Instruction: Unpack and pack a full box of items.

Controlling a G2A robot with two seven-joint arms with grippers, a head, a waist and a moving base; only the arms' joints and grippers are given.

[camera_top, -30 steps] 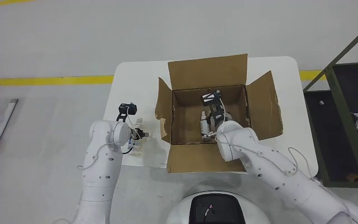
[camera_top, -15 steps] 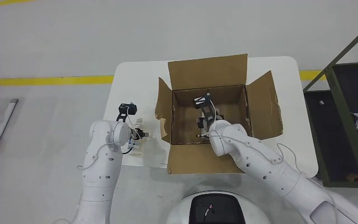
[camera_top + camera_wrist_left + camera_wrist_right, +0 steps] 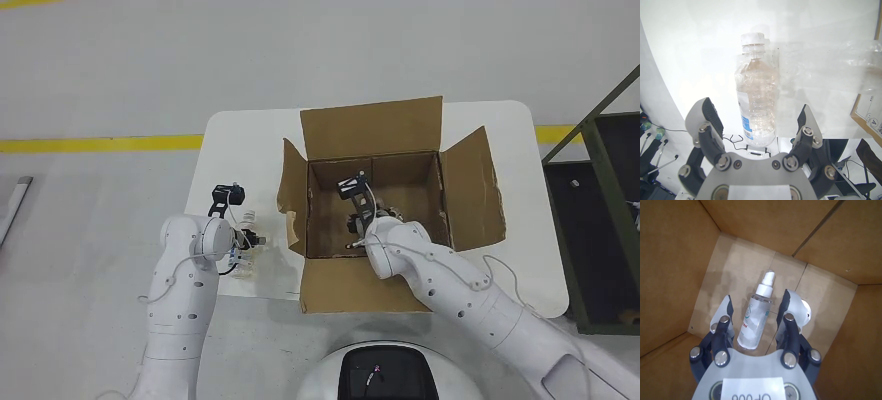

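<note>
White table carries an open cardboard box at centre frame in the top view. Right gripper is inside the box, jaws wide apart, either side of a spray bottle lying on the box floor, gripping nothing. Left gripper, left of the box, is open even wider and empty, with a clear water bottle lying on the table between its jaws.

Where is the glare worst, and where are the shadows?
Left wrist view: the white table is washed out by glare, and the clear water bottle nearly blends in. Right wrist view: pale sheen on the box floor beside the spray bottle. Top view: the box interior lies in shade.
</note>
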